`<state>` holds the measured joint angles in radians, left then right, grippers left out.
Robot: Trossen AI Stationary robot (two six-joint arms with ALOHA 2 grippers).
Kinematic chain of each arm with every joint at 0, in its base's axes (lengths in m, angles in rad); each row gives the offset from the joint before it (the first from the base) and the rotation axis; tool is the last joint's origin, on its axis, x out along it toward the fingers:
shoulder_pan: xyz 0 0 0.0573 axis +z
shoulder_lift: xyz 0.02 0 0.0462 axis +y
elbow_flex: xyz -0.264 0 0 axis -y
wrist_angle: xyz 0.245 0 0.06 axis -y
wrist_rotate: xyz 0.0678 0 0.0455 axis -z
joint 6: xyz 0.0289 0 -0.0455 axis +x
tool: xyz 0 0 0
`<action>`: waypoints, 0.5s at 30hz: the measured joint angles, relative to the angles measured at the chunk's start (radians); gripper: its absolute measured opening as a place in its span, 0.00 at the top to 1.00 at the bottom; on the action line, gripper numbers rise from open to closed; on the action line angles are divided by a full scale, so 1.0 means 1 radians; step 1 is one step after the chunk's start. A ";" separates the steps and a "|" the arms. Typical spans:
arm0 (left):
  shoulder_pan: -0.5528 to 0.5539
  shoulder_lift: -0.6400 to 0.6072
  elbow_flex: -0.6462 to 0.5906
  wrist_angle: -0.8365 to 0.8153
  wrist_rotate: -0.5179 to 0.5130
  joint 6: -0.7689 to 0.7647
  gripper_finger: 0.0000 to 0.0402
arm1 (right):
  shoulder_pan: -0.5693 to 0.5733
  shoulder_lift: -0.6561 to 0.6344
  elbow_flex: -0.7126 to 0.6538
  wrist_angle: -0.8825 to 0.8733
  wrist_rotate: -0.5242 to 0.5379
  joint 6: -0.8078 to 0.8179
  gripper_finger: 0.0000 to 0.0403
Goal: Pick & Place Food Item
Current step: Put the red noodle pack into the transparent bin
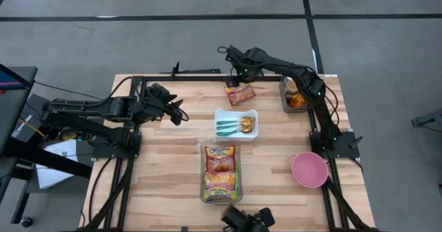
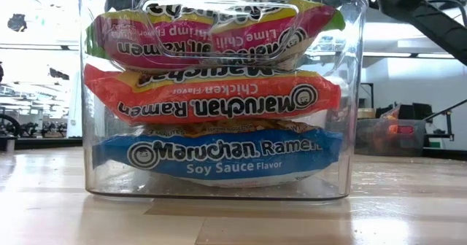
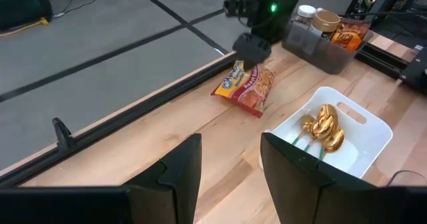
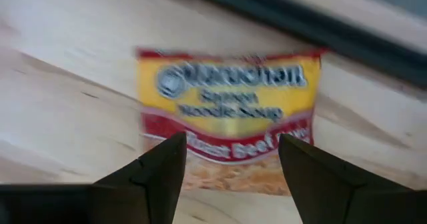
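A red-and-yellow ramen packet (image 1: 239,94) lies flat on the table near its far edge; it also shows in the right wrist view (image 4: 230,111) and the left wrist view (image 3: 245,87). My right gripper (image 4: 230,161) is open and points down just above the packet, one finger toward each side of it (image 1: 238,76); no touch shows. My left gripper (image 3: 230,164) waits open over the table's left part (image 1: 176,113), with nothing between its fingers.
A clear bin (image 1: 221,171) with three stacked ramen packets (image 2: 219,99) stands at the near middle. A white tray (image 1: 236,123) with gold spoons sits at the centre. A clear bin of jars (image 1: 293,94) is at the far right, a pink bowl (image 1: 309,170) at the near right.
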<state>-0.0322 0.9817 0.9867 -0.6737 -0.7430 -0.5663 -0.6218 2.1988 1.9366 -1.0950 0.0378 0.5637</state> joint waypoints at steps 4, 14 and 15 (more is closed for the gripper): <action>0.000 0.000 0.000 0.000 0.000 0.000 0.63 | 0.001 0.001 -0.078 0.041 -0.012 -0.012 0.45; 0.000 0.000 0.000 0.000 0.017 0.001 0.63 | 0.010 0.000 -0.100 0.080 -0.011 -0.002 0.51; 0.000 0.000 0.000 0.000 0.017 0.001 0.63 | 0.010 0.000 -0.103 0.084 -0.011 0.002 0.52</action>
<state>-0.0322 0.9817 0.9867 -0.6735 -0.7255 -0.5648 -0.6117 2.1986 1.8333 -1.0113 0.0266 0.5653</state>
